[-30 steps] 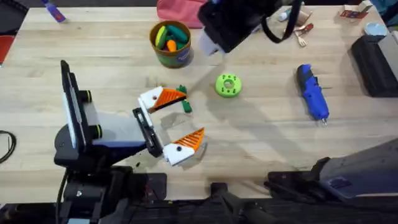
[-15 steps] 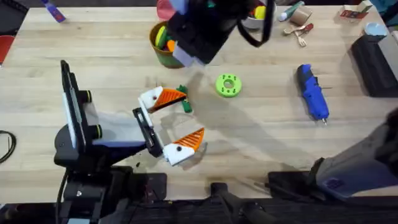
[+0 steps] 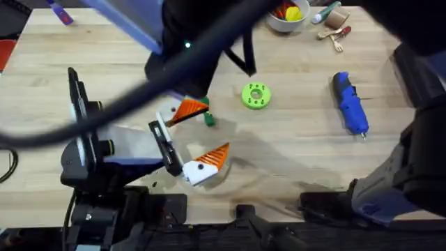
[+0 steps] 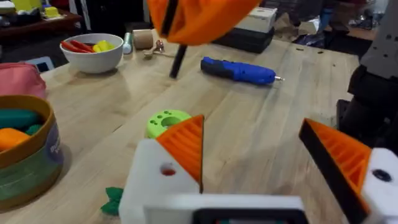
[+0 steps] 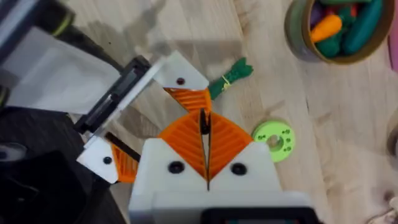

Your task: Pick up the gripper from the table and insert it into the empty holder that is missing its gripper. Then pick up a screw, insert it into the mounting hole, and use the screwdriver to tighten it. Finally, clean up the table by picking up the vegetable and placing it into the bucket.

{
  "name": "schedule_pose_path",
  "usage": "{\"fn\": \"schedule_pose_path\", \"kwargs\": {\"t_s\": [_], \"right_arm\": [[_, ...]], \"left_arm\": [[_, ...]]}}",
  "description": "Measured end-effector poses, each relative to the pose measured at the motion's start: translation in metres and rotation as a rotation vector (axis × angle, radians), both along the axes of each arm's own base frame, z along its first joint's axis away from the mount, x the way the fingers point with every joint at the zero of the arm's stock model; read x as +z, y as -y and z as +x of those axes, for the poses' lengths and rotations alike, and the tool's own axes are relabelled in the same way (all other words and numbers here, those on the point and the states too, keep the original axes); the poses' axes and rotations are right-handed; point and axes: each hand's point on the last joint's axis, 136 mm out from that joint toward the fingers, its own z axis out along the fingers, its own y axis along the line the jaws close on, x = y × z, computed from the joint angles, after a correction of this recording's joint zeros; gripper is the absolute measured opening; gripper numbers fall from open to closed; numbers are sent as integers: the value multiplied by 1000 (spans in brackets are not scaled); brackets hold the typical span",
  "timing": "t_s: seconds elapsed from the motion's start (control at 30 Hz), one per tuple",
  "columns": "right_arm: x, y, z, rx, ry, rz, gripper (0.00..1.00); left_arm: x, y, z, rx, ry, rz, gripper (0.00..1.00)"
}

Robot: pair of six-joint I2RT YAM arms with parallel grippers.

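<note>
the left gripper (image 3: 217,127) is open wide, low over the table (image 3: 293,153), a bit left of the middle. each of its two fingers is a white block with an orange ribbed wedge on it. the far finger (image 3: 182,110) has a small dark hole in its white block. the near finger (image 3: 208,162) has one too.

the vegetable (image 3: 208,118) lies on the table just beside the far finger, on its right side. in the right wrist view the vegetable (image 5: 229,76) is a slim green thing with a bunched end, and it lies flat.

the right arm (image 3: 202,42) reaches over from the right and hangs big and dark above the far left part of the table. the right gripper (image 5: 205,124) is closed, with its two orange pads pressed together. a dark stick (image 4: 178,61) is pinched between them and hangs down from them. i cannot tell what the stick is. the right gripper is up in the air over the left gripper's far finger.

the bucket (image 5: 298,37) stands on the far side, past the vegetable. it has toy food in it, orange and green.

the disc (image 3: 256,95) is lime green with holes and sits right of the vegetable. the screwdriver (image 3: 350,103) lies flat on the right, well apart from both grippers, with its thin tip toward the near side. a bowl (image 3: 289,15) with red and yellow things sits at the far edge.
</note>
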Motion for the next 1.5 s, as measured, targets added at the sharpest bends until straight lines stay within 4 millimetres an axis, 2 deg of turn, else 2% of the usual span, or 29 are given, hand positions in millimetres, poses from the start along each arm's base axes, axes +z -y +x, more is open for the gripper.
{"fn": "schedule_pose_path", "kwargs": {"t_s": [0.33,0.63,1.03,1.5], "right_arm": [[-7,-15,-15,156,30,-34,6],[-18,-22,-16,245,42,-75,6],[-26,-30,-13,281,51,-84,6],[-32,-29,-13,286,38,-107,6]], "left_arm": [[0,0,0,0,0,0,985],[0,0,0,0,0,0,985],[0,0,0,0,0,0,985],[0,0,0,0,0,0,985]]}}
